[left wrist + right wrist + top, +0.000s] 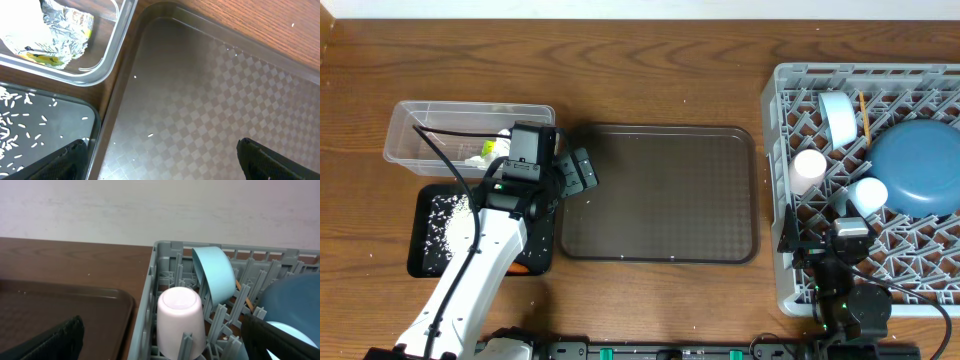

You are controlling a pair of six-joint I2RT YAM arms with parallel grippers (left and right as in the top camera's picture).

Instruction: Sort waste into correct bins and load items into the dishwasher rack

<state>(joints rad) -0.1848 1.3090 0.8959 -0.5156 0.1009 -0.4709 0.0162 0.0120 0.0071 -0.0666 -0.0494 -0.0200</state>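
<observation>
My left gripper (578, 172) is open and empty, low over the left edge of the brown tray; it also shows in the left wrist view (160, 167). The yellow-green wrapper (60, 30) and white tissue (15, 37) lie in the clear tub (410, 115). Rice grains (445, 215) lie in the black tray (425, 262), with the orange carrot (520, 268) at its front edge. My right gripper (160, 342) is open over the grey rack's (775, 130) front-left part. The rack holds the pink cup (181, 320), light blue cup (215, 275), blue plate (920, 170), light blue bowl (868, 193) and chopsticks (865, 115).
The brown textured tray (660, 195) lies between the bins and the rack, with a few stray rice grains (150, 135) on it. The clear tub's rim (107, 62) and the black tray (55, 125) sit close against its left edge. The wooden table (650, 70) extends behind.
</observation>
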